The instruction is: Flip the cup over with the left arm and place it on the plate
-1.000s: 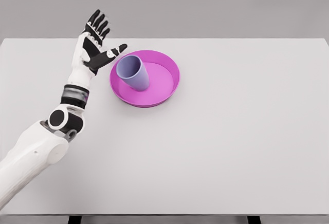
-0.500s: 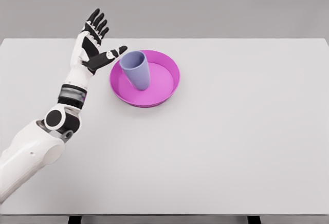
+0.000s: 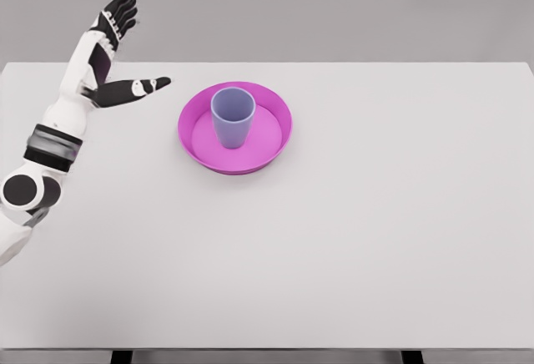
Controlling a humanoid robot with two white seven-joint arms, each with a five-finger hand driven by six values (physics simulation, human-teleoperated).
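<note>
You saw the lavender cup [image 3: 233, 117] standing upright, mouth up, on the magenta plate [image 3: 271, 143] at the bench's [image 3: 375, 239] 11 o'clock; your left hand [image 3: 104, 68], fingers [image 3: 117, 13] spread and empty, hovered well apart at 10 o'clock.

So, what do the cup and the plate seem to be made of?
The cup looks like matte plastic: one flat lavender colour, smooth wall, no shine. The plate also looks like plastic, in plain magenta with a soft raised rim and no glaze. As this is a simulator render, neither material is certain.
</note>
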